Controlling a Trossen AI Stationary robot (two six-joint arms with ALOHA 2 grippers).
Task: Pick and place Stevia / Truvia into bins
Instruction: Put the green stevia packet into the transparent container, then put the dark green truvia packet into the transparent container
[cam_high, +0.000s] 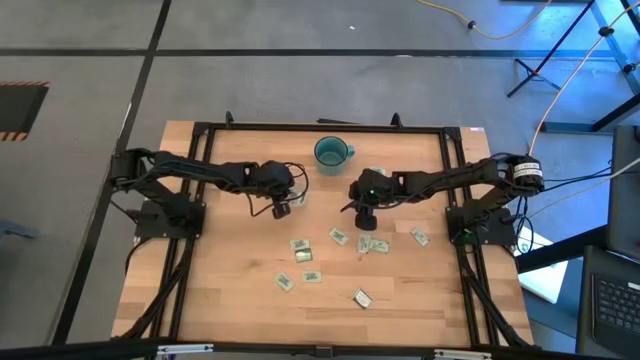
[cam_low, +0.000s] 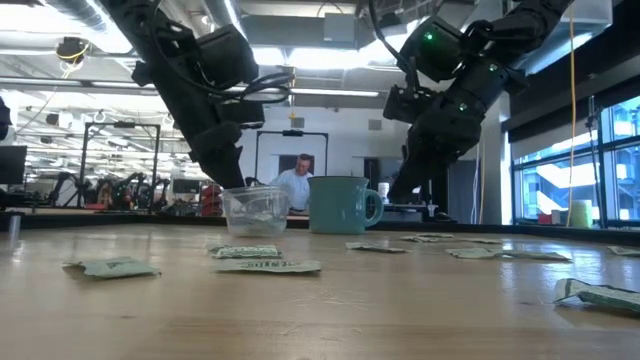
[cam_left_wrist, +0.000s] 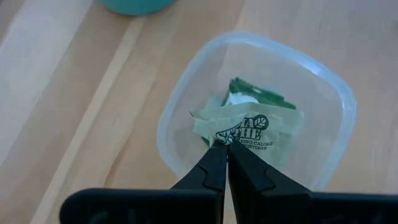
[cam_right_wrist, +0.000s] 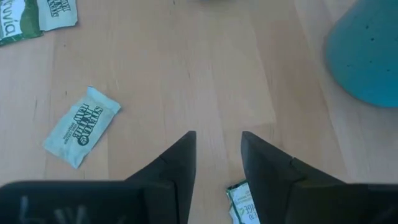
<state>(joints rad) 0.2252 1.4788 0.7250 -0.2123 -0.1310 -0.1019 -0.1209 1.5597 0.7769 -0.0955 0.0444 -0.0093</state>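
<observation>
My left gripper (cam_left_wrist: 225, 148) hangs over the clear bin (cam_left_wrist: 329, 93), fingers pressed together on a sweetener packet (cam_left_wrist: 249, 130) above others already inside. The bin sits toward the tabletop's (cam_high: 230, 290) far edge, just beside the teal mug (cam_high: 331, 152). My right gripper (cam_right_wrist: 217, 146) hovers nearby, fingers apart and empty, over loose packets (cam_high: 340, 236) scattered mid-table toward the near edge.

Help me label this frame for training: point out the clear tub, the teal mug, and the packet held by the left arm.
clear tub (cam_left_wrist: 345, 106): left wrist view, on its bare rim.
teal mug (cam_low: 338, 205): low view, middle of its side wall.
packet (cam_left_wrist: 252, 130): left wrist view, on its printed face, pinched over the tub.
</observation>
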